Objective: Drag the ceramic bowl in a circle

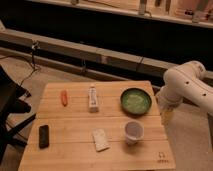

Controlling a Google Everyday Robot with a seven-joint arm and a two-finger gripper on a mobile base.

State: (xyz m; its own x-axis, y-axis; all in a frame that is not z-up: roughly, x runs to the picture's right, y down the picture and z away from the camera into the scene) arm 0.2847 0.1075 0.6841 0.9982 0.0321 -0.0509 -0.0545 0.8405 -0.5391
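Camera view is showing the gripper [167,116] hanging at the table [75,150] edge; you cannot tell its state. The ceramic bowl [135,101] is sitting just beside it, tableward. Circling widely is risking the bowl striking the nearby cup [133,132].

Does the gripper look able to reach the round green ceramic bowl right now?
Probably yes: the gripper hangs beside the round green ceramic bowl, nothing between them; the pale cup stands apart, nearer the camera.
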